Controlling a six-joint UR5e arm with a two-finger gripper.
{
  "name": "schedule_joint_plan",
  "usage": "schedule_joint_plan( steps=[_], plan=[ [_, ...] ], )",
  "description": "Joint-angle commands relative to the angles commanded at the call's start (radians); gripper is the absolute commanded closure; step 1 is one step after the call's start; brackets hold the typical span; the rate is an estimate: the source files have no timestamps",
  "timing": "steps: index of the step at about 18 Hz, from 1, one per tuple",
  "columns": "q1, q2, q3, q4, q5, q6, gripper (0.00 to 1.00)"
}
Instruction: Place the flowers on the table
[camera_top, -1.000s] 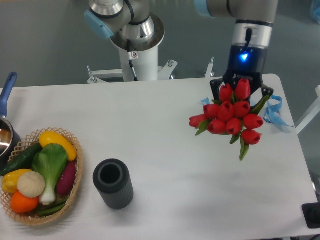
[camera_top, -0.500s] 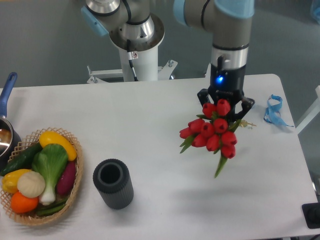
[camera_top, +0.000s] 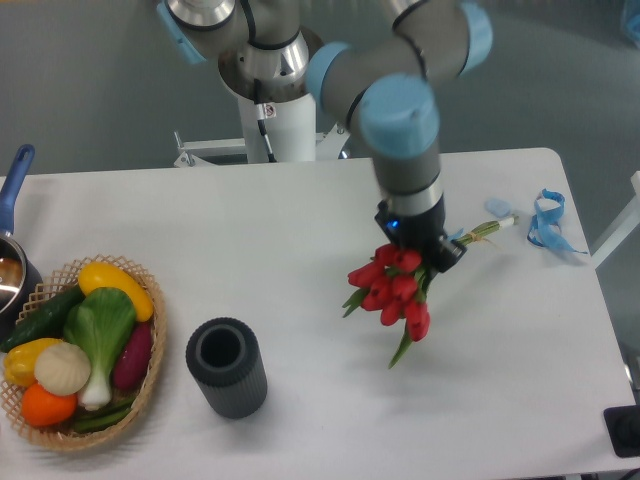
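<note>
The flowers (camera_top: 392, 290), a bunch of red tulips with green leaves, hang in the air over the right middle of the white table (camera_top: 300, 230). Their thin stems stick out to the upper right. My gripper (camera_top: 425, 252) is shut on the bunch just behind the blooms, and its fingers are largely hidden by the wrist and the tulips. The blooms point down and to the left, with one green leaf trailing below them.
A dark grey ribbed cylinder vase (camera_top: 227, 367) stands at the front left of centre. A wicker basket of vegetables (camera_top: 80, 350) sits at the left edge, with a blue-handled pot (camera_top: 12, 250) behind it. A blue ribbon (camera_top: 548, 222) lies at the far right.
My arm has carried the flowers leftward and toward the front, away from the blue ribbon. The bunch has tilted further, with the stems now pointing to the upper right.
</note>
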Motion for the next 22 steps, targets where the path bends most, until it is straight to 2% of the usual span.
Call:
schedule_joint_plan(
  steps=[5, 7, 10, 11, 13, 14, 16, 19, 21, 22],
  plan=[
    [-0.014, -0.083, 0.012, 0.002, -0.009, 0.000, 0.64],
    [-0.014, -0.095, 0.012, 0.037, -0.014, 0.000, 0.64],
    [-0.017, -0.106, 0.012, 0.046, -0.014, 0.000, 0.63],
    [-0.015, -0.108, 0.012, 0.046, -0.014, 0.000, 0.56],
    [-0.017, -0.106, 0.012, 0.054, -0.012, 0.001, 0.17],
    [-0.017, -0.100, 0.012, 0.060, -0.012, 0.004, 0.01],
    [-0.017, -0.083, 0.012, 0.077, -0.014, 0.001, 0.00],
    [-0.014, -0.023, 0.024, 0.101, -0.014, 0.002, 0.00],
    [-0.006, 0.015, 0.077, 0.097, -0.024, 0.003, 0.00],
    [0.017, 0.052, 0.115, 0.092, -0.078, 0.001, 0.00]
  ],
)
